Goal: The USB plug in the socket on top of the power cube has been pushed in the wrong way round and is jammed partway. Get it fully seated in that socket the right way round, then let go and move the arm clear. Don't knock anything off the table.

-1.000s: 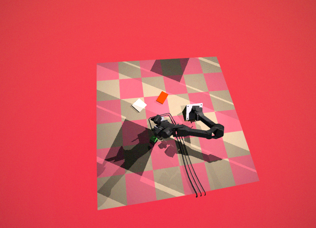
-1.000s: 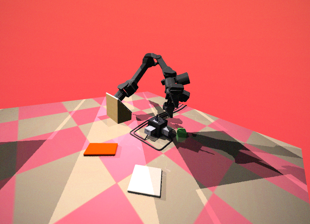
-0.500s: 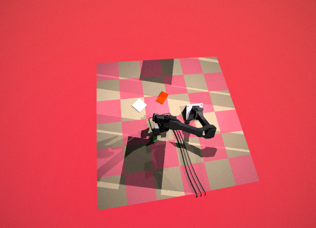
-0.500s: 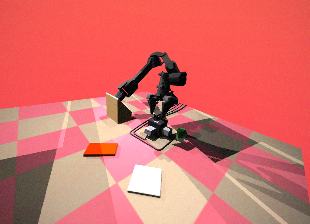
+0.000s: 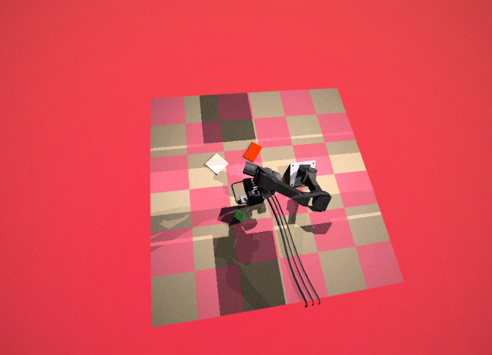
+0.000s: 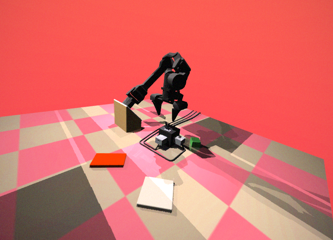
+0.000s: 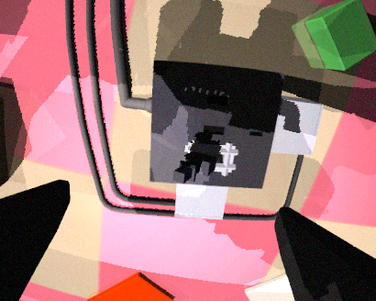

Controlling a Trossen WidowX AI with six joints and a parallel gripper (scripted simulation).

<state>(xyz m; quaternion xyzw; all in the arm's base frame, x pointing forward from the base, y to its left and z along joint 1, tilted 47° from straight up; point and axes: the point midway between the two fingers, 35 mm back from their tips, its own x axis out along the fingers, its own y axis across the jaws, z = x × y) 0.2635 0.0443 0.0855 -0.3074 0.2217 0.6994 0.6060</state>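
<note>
The claw (image 6: 167, 110) hangs wide open above the power cube (image 6: 167, 137), gripping nothing; the plug (image 7: 203, 154) sits in the cube's top socket; a green block (image 6: 194, 142) lies just beside the cube on the counter (image 6: 242, 205).

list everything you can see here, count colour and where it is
power cube: 1, black, middle of the table, directly under the end effector
USB plug: 1, dark, sticking up from the cube's top socket
side plugs: 2, light grey, on two side faces of the cube
cables: 3, dark grey, running from the cube to the table edge, looping round the cube
green block: 1, green, on the table just beside the cube
red tile: 1, orange-red, lying flat, apart from the cube
white tile: 1, white, lying flat, nearer the exterior camera
table: 1, pink and tan checks
arm base: 1, tan wedge mount
end effector: 1, black, open, holding nothing, above the cube
</note>
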